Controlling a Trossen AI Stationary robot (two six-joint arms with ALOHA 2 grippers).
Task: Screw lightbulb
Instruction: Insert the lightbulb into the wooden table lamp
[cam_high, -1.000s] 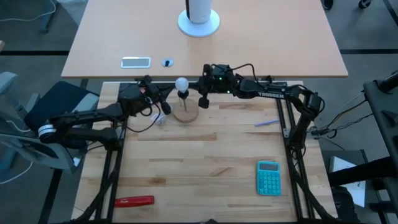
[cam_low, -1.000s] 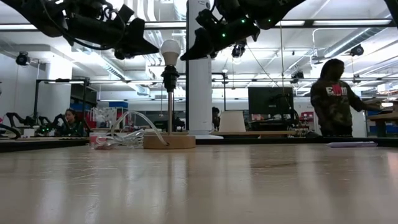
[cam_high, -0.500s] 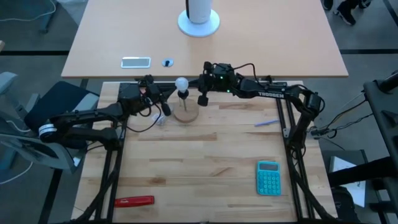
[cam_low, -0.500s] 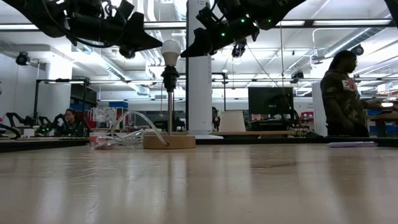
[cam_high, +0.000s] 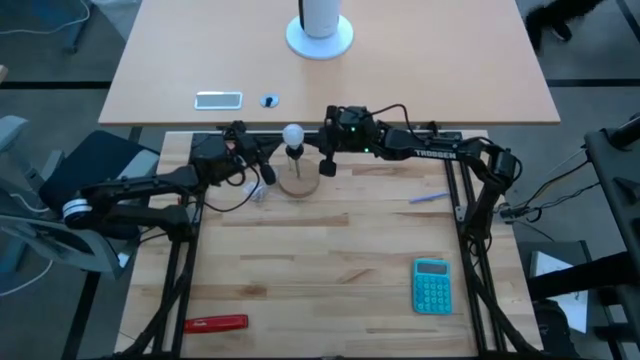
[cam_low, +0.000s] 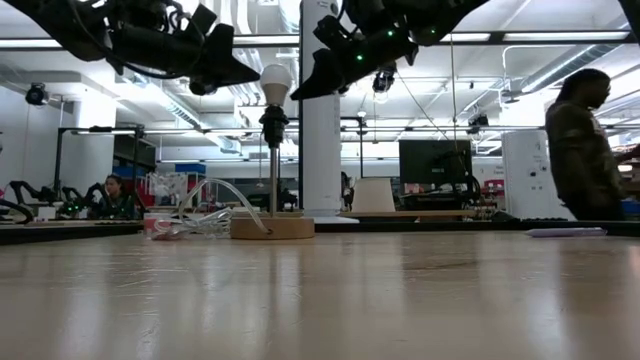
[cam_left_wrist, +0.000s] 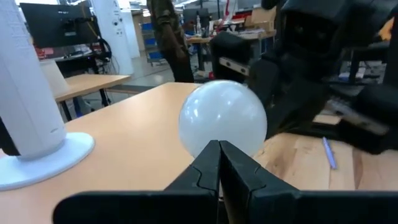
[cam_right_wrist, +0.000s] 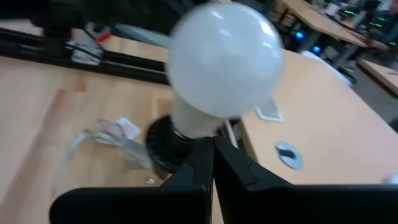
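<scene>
The white lightbulb (cam_high: 292, 133) sits upright in a black socket (cam_low: 273, 125) on a thin stem that rises from a round wooden base (cam_high: 298, 183) at the table's far side. My left gripper (cam_high: 266, 170) is shut, just left of the bulb at bulb height (cam_low: 250, 76). The bulb stands right behind its fingertips in the left wrist view (cam_left_wrist: 224, 118). My right gripper (cam_high: 327, 164) is shut, just right of the bulb (cam_low: 305, 88). The bulb fills the upper middle of the right wrist view (cam_right_wrist: 224, 59). In the high view both grippers reach right up to the bulb.
A clear plastic bag (cam_high: 255, 190) lies left of the wooden base. A pen (cam_high: 428, 197), a teal calculator (cam_high: 432, 284) and a red tool (cam_high: 215, 323) lie on the table. A white cylinder (cam_high: 320, 25) stands on the far table. A person (cam_low: 580, 150) stands in the room beyond.
Both grippers and the bulb have kept their places. The person in the room beyond the table has walked toward the right.
</scene>
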